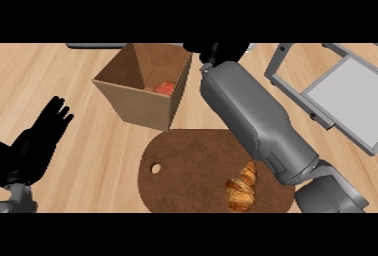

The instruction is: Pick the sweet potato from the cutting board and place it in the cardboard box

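wooden counter point(66, 75), reddish sweet potato point(165, 88) in box point(140, 102)

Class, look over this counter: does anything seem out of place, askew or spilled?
Nothing is spilled. The cardboard box stands upright with an orange-red item inside; a croissant lies on the cutting board.

text: none readable | labels: none | numbers: none | signs: none

sweet potato point(165, 88) in cardboard box point(145, 85), behind cutting board point(193, 170) bearing croissant point(243, 187).
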